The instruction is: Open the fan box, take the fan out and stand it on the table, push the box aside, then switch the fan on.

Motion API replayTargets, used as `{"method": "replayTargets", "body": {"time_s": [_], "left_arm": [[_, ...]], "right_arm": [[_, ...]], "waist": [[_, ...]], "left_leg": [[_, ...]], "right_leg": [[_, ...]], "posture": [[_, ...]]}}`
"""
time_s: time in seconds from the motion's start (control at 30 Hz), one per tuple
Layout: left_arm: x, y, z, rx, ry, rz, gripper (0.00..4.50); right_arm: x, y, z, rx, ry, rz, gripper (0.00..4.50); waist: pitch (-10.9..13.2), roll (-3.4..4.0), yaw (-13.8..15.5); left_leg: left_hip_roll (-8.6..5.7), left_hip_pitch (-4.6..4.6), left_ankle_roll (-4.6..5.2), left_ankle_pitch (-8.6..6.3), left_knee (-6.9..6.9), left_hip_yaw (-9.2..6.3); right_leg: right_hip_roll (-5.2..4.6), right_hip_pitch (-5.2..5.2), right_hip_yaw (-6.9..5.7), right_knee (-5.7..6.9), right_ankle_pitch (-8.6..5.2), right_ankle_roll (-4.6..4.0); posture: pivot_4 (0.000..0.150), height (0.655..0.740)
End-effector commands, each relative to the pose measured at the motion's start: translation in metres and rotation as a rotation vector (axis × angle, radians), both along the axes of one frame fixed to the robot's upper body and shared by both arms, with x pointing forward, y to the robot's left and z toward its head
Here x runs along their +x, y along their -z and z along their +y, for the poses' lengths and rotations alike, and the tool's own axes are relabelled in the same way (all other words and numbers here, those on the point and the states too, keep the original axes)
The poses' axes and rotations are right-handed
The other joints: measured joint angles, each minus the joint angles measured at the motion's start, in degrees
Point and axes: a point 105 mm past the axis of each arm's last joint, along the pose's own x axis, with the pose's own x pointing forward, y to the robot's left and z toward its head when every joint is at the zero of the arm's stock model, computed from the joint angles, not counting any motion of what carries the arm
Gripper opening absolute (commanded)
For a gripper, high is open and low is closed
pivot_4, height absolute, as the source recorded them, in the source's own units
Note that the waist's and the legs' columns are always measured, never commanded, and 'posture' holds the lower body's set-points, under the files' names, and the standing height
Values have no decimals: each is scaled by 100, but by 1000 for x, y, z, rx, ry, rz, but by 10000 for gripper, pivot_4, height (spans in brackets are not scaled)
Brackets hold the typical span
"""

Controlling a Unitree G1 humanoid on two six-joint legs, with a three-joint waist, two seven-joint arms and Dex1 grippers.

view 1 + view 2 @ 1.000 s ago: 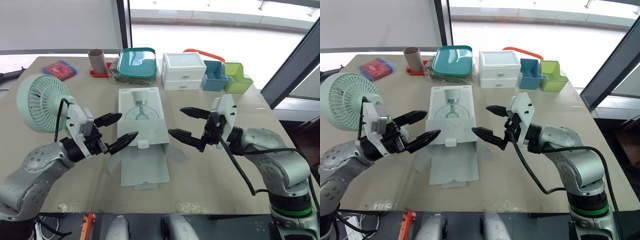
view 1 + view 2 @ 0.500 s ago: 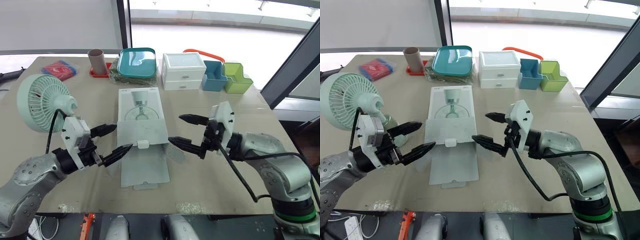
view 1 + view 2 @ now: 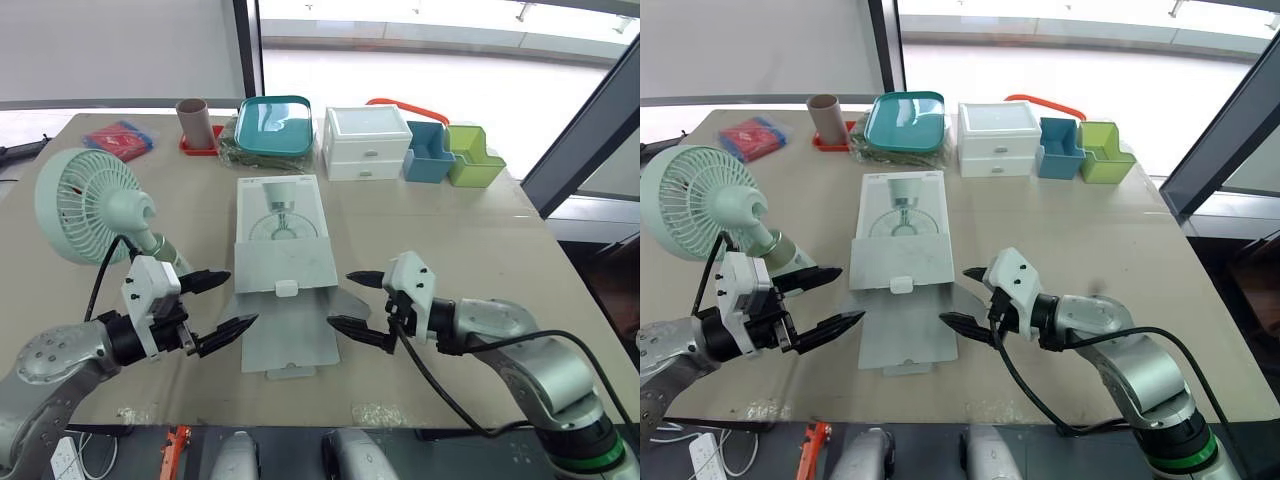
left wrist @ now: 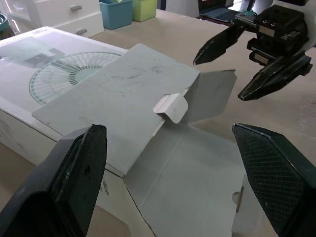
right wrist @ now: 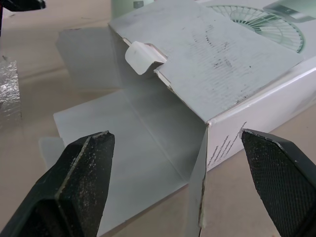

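A pale green fan (image 3: 85, 205) stands upright on the table at the left, outside the box. The white fan box (image 3: 282, 240) lies flat in the middle, with a fan printed on its lid. Its near end is open, and the flap (image 3: 288, 345) lies spread on the table. My left gripper (image 3: 243, 296) is open just left of that flap, holding nothing. My right gripper (image 3: 339, 298) is open just right of the flap, also holding nothing. In the left wrist view the box's open end (image 4: 148, 103) lies ahead, with the right gripper (image 4: 247, 64) beyond it.
Along the table's far edge stand a brown tube (image 3: 192, 122), a teal tray (image 3: 273, 122), a white drawer unit (image 3: 366, 142), a blue bin (image 3: 430, 152) and a green bin (image 3: 473, 157). A red packet (image 3: 120, 138) lies far left.
Both grippers have drawn back toward the near edge and lowered, from beside the box's end to either side of the spread flap. Both stay open. Fan and box have not moved.
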Motion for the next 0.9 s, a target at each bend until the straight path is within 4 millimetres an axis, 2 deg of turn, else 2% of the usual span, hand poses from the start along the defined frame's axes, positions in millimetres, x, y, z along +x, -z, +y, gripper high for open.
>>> {"method": "replayTargets", "body": {"time_s": [0.03,0.27,0.37,0.4,0.47,0.57,0.7,0.9], "left_arm": [[-4,-9,5,24,0,-56,45000],[-13,-6,9,43,-7,-33,45000],[-13,-7,6,41,-8,-41,45000],[-13,-6,5,47,-9,-43,45000],[-13,-4,5,51,-9,-43,45000],[-13,-4,3,44,-6,-43,45000],[-12,-3,-2,37,6,-42,45000],[-8,-2,-5,33,34,-35,45000]], "right_arm": [[13,1,-2,-9,39,-16,44358],[24,12,-2,-29,57,17,44358],[28,11,-4,-22,69,19,35954],[28,10,-3,-16,63,21,30795],[27,8,-4,-12,53,22,25376],[26,9,-7,-18,51,25,12940],[29,11,-14,-22,78,38,112],[47,8,-38,15,236,41,112]], "waist": [[0,1,7],[1,1,4],[1,2,8],[1,2,8],[1,1,8],[1,1,8],[1,1,9],[1,1,9]], "left_leg": [[-2,0,0,0,0,1],[1,0,0,0,-1,1],[-1,-1,0,0,0,1],[-2,-1,0,0,0,2],[-2,-1,0,0,0,1],[-1,-1,0,0,0,0],[-1,0,0,0,0,0],[-1,0,0,0,1,0]], "right_leg": [[-1,0,1,0,0,0],[0,-2,2,0,-1,0],[-2,0,0,0,-1,-1],[-3,0,1,0,-1,0],[-3,0,1,0,-1,0],[-2,0,0,0,-1,0],[-2,0,-1,0,0,-1],[-2,1,0,0,0,-1]], "posture": [[1500,7400],[1500,7400],[1500,7400],[1500,7400],[1500,7400],[1500,7400],[1500,7400],[1500,7400]]}}
